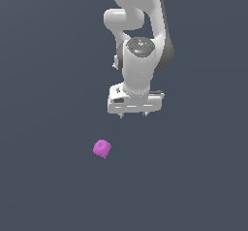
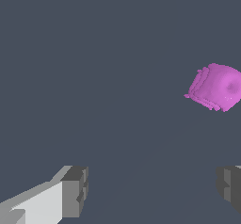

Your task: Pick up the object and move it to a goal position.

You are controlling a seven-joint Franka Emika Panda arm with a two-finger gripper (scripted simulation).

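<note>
Block position: pink block [image 1: 101,148] lies on the plain grey counter [image 1: 43,186], off to the exterior view's left of the hand and well apart from it.
Progress: judged not started; nothing grasped, nothing lifted. Approach, grasp, lift and carry all remain. No goal marker visible.
Hand state: hand [image 1: 134,114] spread wide, empty; in the wrist view the block [image 2: 216,87] sits outside the gap between the fingers [image 2: 75,190].
Arm pose: wrist pointing straight down, hand held above the counter.

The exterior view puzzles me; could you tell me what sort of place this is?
Most likely a bare simulated test scene: a flat featureless grey ground, a white arm's end effector, open, and one pink block lying apart from it.
</note>
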